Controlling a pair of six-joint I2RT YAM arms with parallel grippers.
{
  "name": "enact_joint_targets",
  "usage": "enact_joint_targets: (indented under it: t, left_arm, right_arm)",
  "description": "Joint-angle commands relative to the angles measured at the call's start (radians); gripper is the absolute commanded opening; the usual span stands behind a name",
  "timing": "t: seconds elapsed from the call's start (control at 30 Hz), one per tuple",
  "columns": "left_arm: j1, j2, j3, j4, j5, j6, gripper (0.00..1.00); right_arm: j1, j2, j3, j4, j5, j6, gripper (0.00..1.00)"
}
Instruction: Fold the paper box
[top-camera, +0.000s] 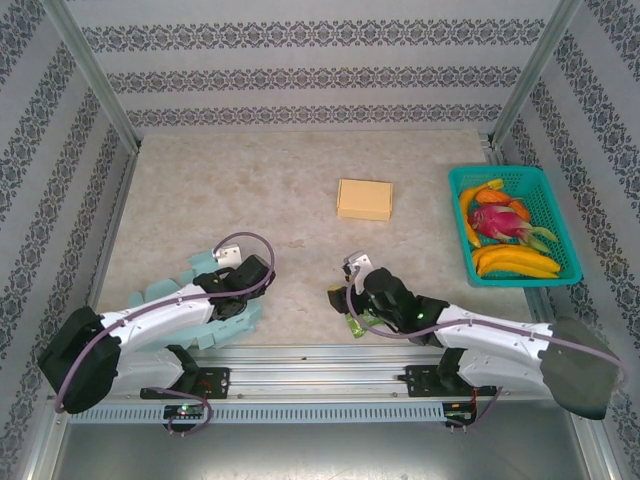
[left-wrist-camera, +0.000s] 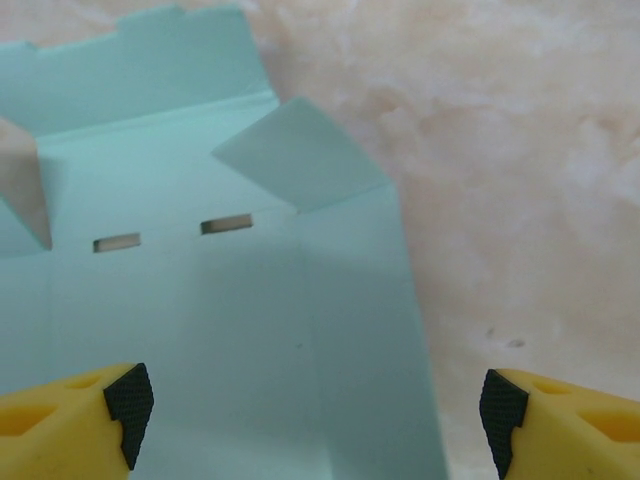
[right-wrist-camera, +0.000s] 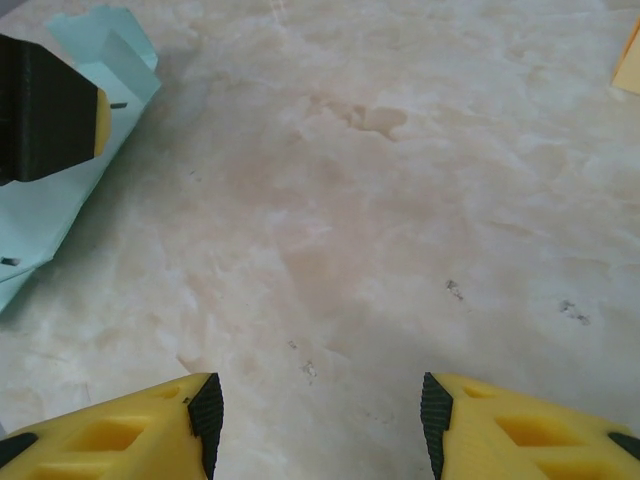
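The paper box (top-camera: 165, 291) is an unfolded pale teal blank lying flat on the counter (top-camera: 250, 190) at the near left, right in front of the left arm's base, which puts it within easy reach for both arms. The left gripper (left-wrist-camera: 315, 405) hangs low over it with its fingers spread wide and nothing between them. One yellow finger sits above the sheet and the other above bare counter, so the blank's right edge runs between them, probably to pinch that side panel and lift it along its crease. A corner flap (left-wrist-camera: 300, 155) already tilts up beside two small slots (left-wrist-camera: 225, 225), which likely take locking tabs. The right gripper (right-wrist-camera: 315, 410) is also open and empty over bare counter, with the blank off to its left. A finished tan box (top-camera: 365, 199) rests mid-counter, and a fruit basket (top-camera: 505, 171) sits well apart at the right.
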Motion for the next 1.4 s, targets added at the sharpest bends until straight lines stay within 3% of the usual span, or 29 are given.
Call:
enact_joint_targets:
  t: [0.0,0.17,0.37,0.57,0.93,1.07,1.23,1.37]
  left_arm:
    - [-0.013,-0.013,-0.020,-0.027,-0.021,-0.018,0.87]
    - [-0.013,-0.140,-0.047,-0.093,-0.103,-0.080,0.88]
    - [-0.012,-0.446,-0.104,-0.236,-0.175,-0.168,0.89]
    - [-0.012,-0.716,-0.155,-0.332,-0.179,-0.182,0.88]
    - [-0.011,-0.772,-0.208,-0.291,-0.178,-0.180,0.88]
    - [-0.012,-0.778,-0.226,-0.284,-0.188,-0.184,0.88]
    - [-0.012,-0.792,-0.230,-0.281,-0.191,-0.180,0.88]
    - [-0.012,-0.804,-0.215,-0.275,-0.176,-0.160,0.89]
  right_arm:
    - [0.034,0.078,0.070,0.046,-0.019,0.011,0.56]
    - [0.068,0.289,0.135,0.202,-0.087,0.106,0.57]
    - [0.072,0.575,0.289,0.379,-0.249,0.200,0.56]
    - [0.082,0.775,0.476,0.384,-0.341,0.242,0.54]
    - [0.083,0.959,0.643,0.311,-0.391,0.263,0.49]
    - [0.084,1.002,0.690,0.290,-0.437,0.261,0.40]
    - [0.072,0.981,0.705,0.263,-0.484,0.217,0.02]
    - [0.042,0.869,0.707,0.098,-0.436,0.087,0.00]
